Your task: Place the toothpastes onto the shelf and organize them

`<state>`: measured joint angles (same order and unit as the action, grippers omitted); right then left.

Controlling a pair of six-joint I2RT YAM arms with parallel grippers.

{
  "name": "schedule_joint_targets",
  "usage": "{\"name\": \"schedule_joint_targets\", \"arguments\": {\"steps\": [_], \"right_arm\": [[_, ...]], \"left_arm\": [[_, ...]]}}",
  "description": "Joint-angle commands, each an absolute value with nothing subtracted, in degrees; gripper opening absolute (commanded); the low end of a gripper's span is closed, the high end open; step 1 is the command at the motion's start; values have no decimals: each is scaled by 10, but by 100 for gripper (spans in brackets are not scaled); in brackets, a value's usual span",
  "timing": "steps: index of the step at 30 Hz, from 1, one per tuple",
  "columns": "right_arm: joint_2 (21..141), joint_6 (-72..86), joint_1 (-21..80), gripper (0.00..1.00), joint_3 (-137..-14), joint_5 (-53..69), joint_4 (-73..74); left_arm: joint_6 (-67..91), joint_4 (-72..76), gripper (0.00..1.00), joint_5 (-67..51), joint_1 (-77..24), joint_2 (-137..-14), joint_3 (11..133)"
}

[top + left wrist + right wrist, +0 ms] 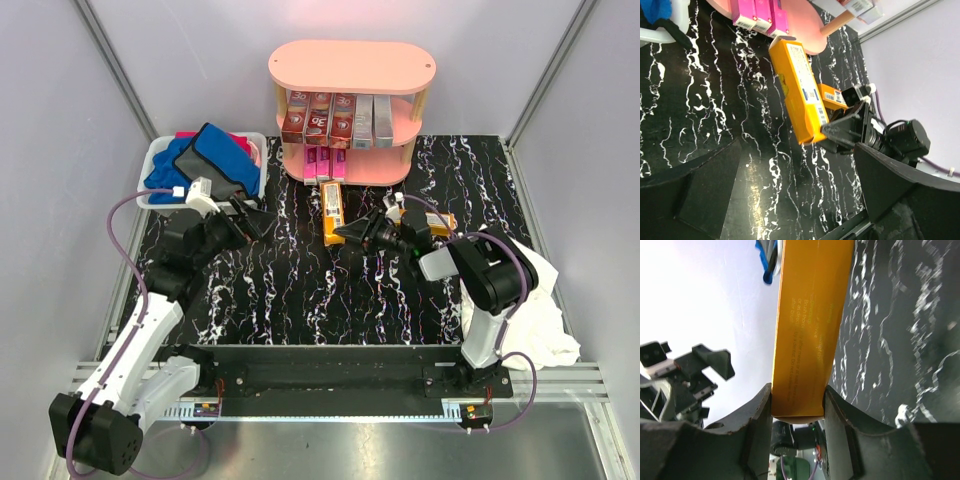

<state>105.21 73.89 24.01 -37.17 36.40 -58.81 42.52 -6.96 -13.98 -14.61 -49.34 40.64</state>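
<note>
Orange toothpaste box: sat at 6 o'clock of shelf, near end pinched in narrowed jaws of right gripper. Middle tier: held dark red boxes and silver-grey boxes; bottom tier, pink boxes. White bin at 9 o'clock: held cloths. Left gripper: gaped wide, empty.

Toothpaste box between the right gripper's jaws is showing orange. Tabletop under them is showing black, white-veined. Beyond the jaws, shelf is showing salmon pink, carrying dark red boxes, silver-grey boxes, bright pink boxes.
</note>
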Motion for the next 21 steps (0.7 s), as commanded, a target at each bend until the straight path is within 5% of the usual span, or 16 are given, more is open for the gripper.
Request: {"name": "schedule_joint_targets", "arguments": {"steps": [1,21], "right_arm": [[1077,723,211,20,-421,387,-628],[1158,707,108,21,-587,438,-546]], "left_arm": [[399,-46,99,-124,-143,-493,396],[353,-76,99,-107,-143,-504,388]]}}
